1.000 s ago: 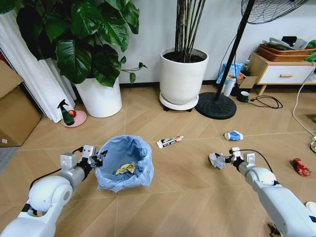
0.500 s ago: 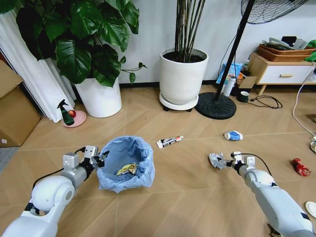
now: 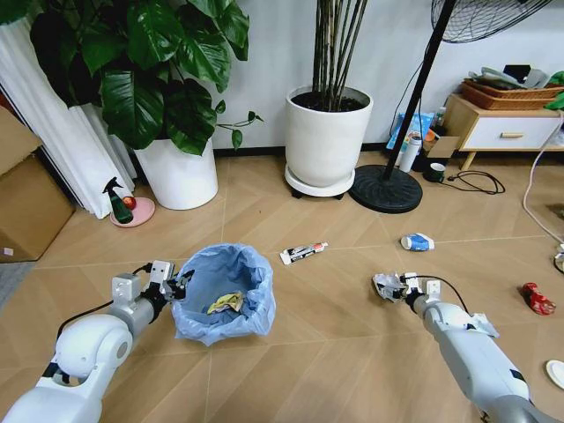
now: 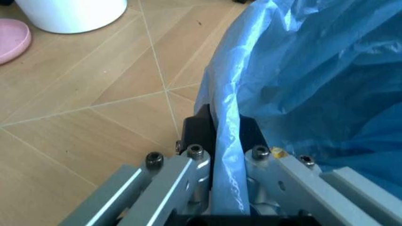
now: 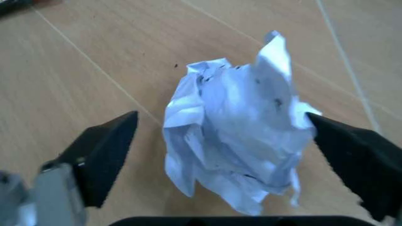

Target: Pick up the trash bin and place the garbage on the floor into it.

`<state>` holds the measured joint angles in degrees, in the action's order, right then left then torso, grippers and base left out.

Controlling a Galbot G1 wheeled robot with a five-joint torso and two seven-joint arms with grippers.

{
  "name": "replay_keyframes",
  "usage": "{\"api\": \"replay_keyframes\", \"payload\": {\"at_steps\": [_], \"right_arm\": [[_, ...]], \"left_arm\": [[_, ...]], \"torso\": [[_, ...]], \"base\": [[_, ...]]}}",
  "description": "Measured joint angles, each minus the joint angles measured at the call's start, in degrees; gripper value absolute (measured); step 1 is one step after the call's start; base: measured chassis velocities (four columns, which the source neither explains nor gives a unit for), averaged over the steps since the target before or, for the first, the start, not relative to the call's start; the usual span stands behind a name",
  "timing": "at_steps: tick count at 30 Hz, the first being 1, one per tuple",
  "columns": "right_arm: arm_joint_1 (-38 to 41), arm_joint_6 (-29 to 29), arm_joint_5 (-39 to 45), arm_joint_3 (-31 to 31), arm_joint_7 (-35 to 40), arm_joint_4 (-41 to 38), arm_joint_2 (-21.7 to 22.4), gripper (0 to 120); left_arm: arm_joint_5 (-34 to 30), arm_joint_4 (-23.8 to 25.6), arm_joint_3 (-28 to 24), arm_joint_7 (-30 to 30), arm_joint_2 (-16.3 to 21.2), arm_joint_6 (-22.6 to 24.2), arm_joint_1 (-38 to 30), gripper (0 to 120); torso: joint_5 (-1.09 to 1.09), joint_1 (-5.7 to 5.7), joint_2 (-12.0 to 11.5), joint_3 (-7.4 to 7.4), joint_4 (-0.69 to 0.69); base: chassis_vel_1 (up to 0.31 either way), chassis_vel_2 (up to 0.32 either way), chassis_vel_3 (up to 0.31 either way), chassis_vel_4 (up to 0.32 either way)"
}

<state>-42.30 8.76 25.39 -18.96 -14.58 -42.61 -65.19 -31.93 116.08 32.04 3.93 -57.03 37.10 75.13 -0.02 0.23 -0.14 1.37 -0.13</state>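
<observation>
The trash bin (image 3: 222,292), lined with a light-blue bag, stands on the floor (image 3: 326,352) with a yellow peel scrap (image 3: 226,302) inside. My left gripper (image 3: 178,285) is shut on its near-left rim; in the left wrist view the left gripper (image 4: 223,141) pinches the bag-covered edge of the bin (image 4: 314,70). A crumpled white paper wad (image 3: 385,286) lies to the right. My right gripper (image 3: 398,286) is open, low at the floor. Seen from the right wrist, the right gripper (image 5: 221,117) straddles the wad (image 5: 238,141), one finger on each side.
More garbage lies around: a tube wrapper (image 3: 303,253), a blue-white can (image 3: 416,241), a red wrapper (image 3: 536,299), a white disc (image 3: 556,372). Behind stand two white plant pots (image 3: 179,174) (image 3: 327,141), a fan base (image 3: 385,189), a spray bottle (image 3: 117,203) and a cardboard box (image 3: 26,203).
My right gripper has come down toward the floor, closing in until its fingers flank the paper wad. The left gripper and the bin have barely moved.
</observation>
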Motion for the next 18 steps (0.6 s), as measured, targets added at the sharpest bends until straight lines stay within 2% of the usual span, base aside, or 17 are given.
{"api": "replay_keyframes", "payload": {"at_steps": [8, 18], "right_arm": [[3.38, -0.90, -1.72, -0.60, 0.77, 4.94, -2.65, 77], [4.88, -0.86, -3.56, -1.89, 1.44, 8.03, -3.67, 76]], "left_arm": [[0.02, 0.28, 0.12, 0.06, 0.20, -0.04, 0.04, 2], [0.02, 0.29, 0.08, 0.21, 0.43, -0.08, -0.14, 2]], "torso": [[-0.04, 0.00, 0.00, 0.00, 0.01], [-0.03, 0.00, 0.00, 0.00, 0.00]], "base": [[0.000, 0.000, 0.000, 0.000], [0.000, 0.000, 0.000, 0.000]]}}
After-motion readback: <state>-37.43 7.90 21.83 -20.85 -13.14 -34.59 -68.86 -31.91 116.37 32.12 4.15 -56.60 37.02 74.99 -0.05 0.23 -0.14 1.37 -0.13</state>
